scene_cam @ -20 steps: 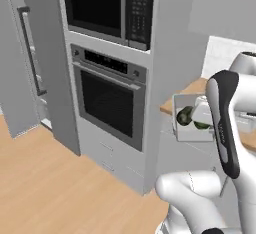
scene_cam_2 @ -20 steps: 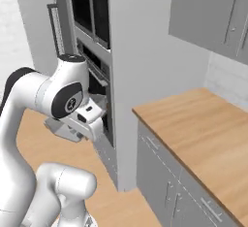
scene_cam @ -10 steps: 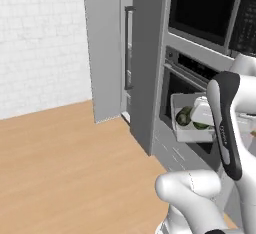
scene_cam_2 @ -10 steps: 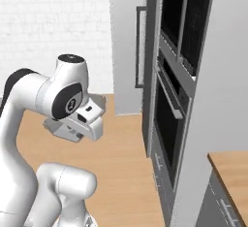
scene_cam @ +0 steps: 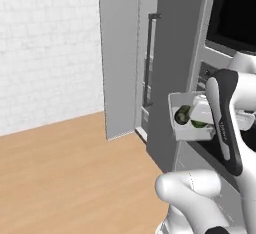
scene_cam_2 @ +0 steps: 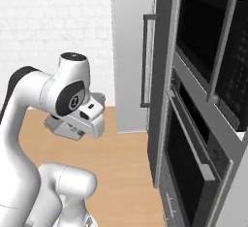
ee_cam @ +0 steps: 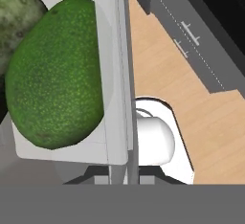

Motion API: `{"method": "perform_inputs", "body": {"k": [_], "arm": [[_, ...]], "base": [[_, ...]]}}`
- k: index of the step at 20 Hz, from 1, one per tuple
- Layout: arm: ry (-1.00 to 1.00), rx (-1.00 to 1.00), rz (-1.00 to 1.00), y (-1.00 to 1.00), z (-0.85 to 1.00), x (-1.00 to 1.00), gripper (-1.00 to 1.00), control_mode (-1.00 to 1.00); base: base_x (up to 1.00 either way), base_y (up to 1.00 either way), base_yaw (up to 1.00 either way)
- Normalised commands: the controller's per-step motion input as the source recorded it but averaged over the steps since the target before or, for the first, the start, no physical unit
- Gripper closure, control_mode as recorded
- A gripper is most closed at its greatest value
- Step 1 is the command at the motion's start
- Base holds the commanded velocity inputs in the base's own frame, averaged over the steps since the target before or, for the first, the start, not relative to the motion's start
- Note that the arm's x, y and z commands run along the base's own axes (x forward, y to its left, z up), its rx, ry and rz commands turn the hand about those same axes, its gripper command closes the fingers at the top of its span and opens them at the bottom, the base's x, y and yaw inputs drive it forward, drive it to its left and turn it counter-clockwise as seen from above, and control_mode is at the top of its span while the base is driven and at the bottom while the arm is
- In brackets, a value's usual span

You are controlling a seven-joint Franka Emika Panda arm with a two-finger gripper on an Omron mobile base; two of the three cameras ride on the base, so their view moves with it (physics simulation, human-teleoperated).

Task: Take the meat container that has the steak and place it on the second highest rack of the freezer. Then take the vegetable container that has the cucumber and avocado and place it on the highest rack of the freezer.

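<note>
A: Since the jaws sit nearly shut on a thin wall, the gripper [ee_cam: 125,170] is pinching the vegetable container [scene_cam: 192,123] by its rim, right?

B: Yep. Hand view has the tray's side wall edge-on between the tips. Edge grip prob because the tray's too wide to span.

A: Contents?

B: Bright green avocado [ee_cam: 55,74] just inside the gripped wall, pressed up to it; darker cucumber [scene_cam: 182,115] beyond it, further from the tips. Both inside, tray looks roughly level, so nothing spills.

A: Held where?

B: Close in front of the arm, clear of everything. Carry posture, I'd say, while the base moves.

A: And the freezer [scene_cam: 127,58]?

B: Out ahead and to the side of the tray, well apart. Tall grey cabinet, dark bar handle [scene_cam_2: 144,61]. Can't tell racks from here, interior's hidden.

A: Other side of the tray?

B: Oven stack [scene_cam_2: 203,124], near it. Wood floor [scene_cam: 70,168] below.

A: Step?

B: Veg tray in transit to top rack, not placed yet. Meat container not seen, can't judge it.
</note>
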Motion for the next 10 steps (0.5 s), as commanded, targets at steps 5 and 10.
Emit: {"method": "perform_inputs", "body": {"k": [5,10], "arm": [[0.00,0.00,0.00,0.00,0.00,0.00,1.00,1.00],[0.00,0.00,0.00,0.00,0.00,0.00,1.00,1.00]], "base": [[0.99,0.99,-0.43],[0.84,0.86,-0.62]]}}
